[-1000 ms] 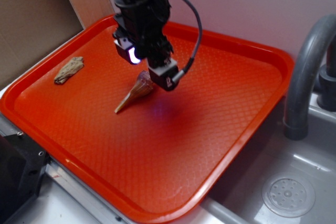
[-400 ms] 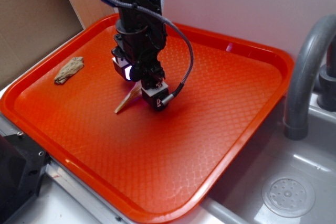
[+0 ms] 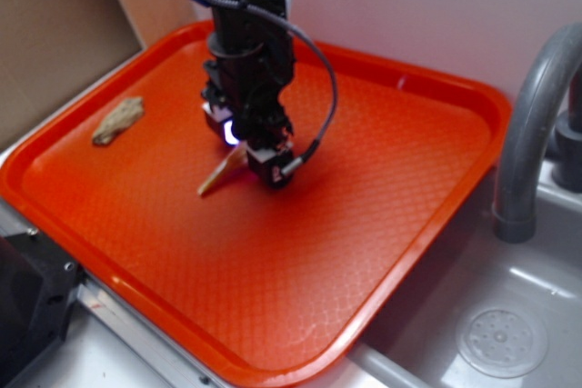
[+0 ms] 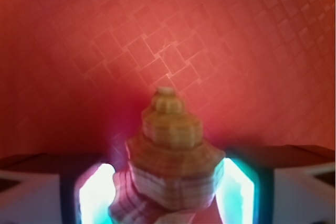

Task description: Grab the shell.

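Wrist view: the shell (image 4: 169,166) fills the gap between the two fingers (image 4: 47,195), though contact is unclear; the tray (image 4: 173,35) lies beyond. Outside view: the gripper (image 3: 259,156) hides the whorls, only the tail (image 3: 218,177) showing, with bark (image 3: 118,121) well apart.

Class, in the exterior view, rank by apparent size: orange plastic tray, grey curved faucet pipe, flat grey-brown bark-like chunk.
1. Orange plastic tray, largest.
2. Grey curved faucet pipe.
3. Flat grey-brown bark-like chunk, smallest.
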Robot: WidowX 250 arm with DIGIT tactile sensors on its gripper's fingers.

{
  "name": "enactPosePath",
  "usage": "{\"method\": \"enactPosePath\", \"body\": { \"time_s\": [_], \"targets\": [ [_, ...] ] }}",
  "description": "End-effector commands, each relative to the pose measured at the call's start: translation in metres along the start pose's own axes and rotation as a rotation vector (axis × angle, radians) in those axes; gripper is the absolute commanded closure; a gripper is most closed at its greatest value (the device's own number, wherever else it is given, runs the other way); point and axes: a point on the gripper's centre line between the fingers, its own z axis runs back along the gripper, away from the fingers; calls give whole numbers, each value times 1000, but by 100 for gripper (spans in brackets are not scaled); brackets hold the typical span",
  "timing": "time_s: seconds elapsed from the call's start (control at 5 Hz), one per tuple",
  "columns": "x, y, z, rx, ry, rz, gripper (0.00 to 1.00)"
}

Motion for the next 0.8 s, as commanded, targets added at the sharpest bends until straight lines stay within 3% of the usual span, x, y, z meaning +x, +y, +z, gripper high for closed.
{"method": "enactPosePath", "body": {
  "time_s": [0.0, 0.2, 0.6],
  "targets": [
    [0, 1, 29, 4, -27, -29, 100],
    [4, 12, 78, 1, -49, 115, 100],
    [-24, 47, 165, -61, -148, 305, 100]
  ]
}}
